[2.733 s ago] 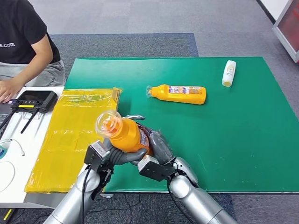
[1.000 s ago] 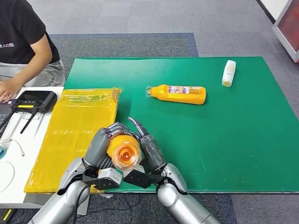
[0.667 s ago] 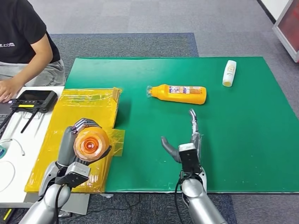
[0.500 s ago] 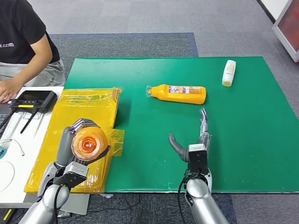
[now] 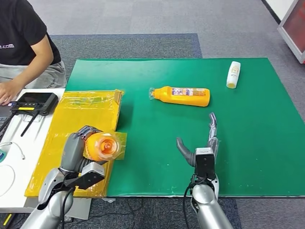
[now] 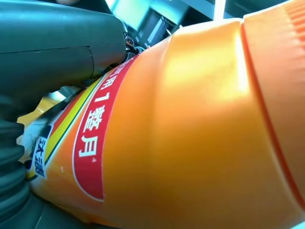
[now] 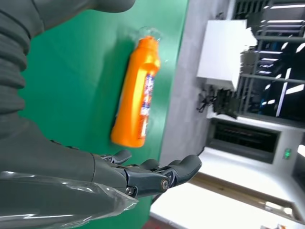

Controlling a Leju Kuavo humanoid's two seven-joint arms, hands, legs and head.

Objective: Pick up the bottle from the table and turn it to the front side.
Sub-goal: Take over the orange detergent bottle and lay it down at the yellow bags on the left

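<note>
The left hand (image 5: 77,151) grips an orange bottle (image 5: 102,146) over the yellow plastic sheet (image 5: 77,129) at the left edge of the green mat (image 5: 251,133) — its clear-capped end faces the head camera, and its red label shows in the left wrist view (image 6: 90,157). The right hand (image 5: 201,145) holds nothing, fingers spread, above the mat. A second orange bottle (image 5: 183,96) lies flat beyond it, and a small white bottle (image 5: 233,75) lies near the far right — well apart. A person (image 5: 21,43) sits at the white table (image 5: 11,176).

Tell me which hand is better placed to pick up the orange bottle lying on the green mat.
The right hand, probably. It is open, holds nothing, and hovers just short of the lying bottle. The left hand already grips another orange bottle over the yellow sheet.
</note>
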